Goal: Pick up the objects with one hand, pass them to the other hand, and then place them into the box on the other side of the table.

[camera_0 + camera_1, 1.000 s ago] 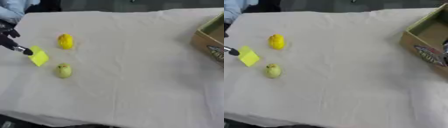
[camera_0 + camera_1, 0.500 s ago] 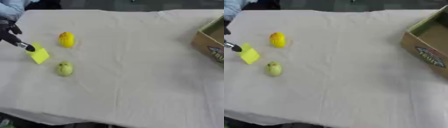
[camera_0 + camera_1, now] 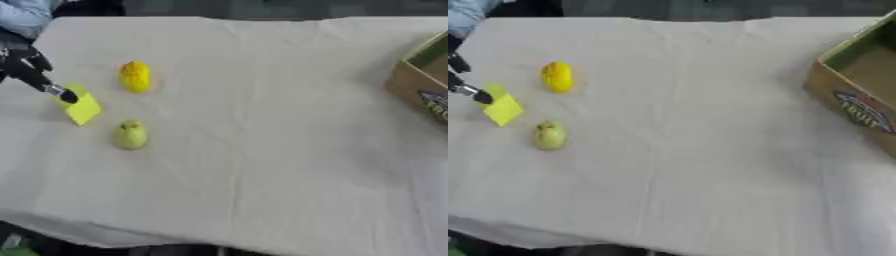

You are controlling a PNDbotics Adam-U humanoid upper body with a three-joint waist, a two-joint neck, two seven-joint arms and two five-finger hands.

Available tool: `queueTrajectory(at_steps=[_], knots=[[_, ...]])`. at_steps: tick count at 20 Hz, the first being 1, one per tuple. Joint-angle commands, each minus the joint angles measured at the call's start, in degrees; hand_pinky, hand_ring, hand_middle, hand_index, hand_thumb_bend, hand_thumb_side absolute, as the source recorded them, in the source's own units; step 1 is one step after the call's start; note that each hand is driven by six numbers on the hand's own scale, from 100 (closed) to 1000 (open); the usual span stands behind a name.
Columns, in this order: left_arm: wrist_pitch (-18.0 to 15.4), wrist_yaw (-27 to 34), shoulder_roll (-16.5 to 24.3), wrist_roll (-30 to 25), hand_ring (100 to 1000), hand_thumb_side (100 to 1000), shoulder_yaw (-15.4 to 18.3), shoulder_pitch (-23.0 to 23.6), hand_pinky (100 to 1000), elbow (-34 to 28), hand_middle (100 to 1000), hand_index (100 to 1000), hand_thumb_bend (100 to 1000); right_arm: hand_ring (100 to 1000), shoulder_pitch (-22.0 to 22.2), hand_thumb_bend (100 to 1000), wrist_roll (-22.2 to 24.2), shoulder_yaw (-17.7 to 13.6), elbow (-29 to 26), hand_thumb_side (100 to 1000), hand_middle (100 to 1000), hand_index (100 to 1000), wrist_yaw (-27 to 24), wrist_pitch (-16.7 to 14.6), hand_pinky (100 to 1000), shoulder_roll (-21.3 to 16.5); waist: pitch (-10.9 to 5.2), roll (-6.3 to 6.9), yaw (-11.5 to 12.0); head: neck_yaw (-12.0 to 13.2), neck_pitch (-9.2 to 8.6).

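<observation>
A yellow block rests at the far left, not yet held, with the open fingers of my left hand at its upper corner. Beside it on the white cloth lie a yellow lemon-like fruit and, nearer to me, a pale green pear-like fruit. Both fruits are apart from the hand. The cardboard box stands open at the right edge, cut off by the frame. My right hand shows in neither view.
The white tablecloth covers the whole table, with wrinkles in the middle. Its front edge drops off near the bottom of the view. A light blue sleeve shows at the top left corner.
The left hand has come down and shifted slightly towards the fruits. The whole picture has also shifted a little, so the camera has moved. The fruits lie as before.
</observation>
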Motion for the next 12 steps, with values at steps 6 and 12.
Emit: queueTrajectory(at_steps=[6,12], knots=[[4.4,-6.04,-2.57,-5.11,821,307,1.88,-2.65,895,8.34,827,815,906,939,0.0,100,0.21,-0.04,-0.61,534,907,1000,0.73,1.36,1000,0.07,-1.13,0.2,-0.12,0.8,0.42],[2.08,-8.49,-5.2,-4.01,818,301,3.57,-3.31,886,12.91,820,788,881,937,-0.06,100,0.37,0.13,-0.61,536,904,1000,1.01,2.01,1000,0.71,-0.97,0.16,-0.24,1.11,0.44]])
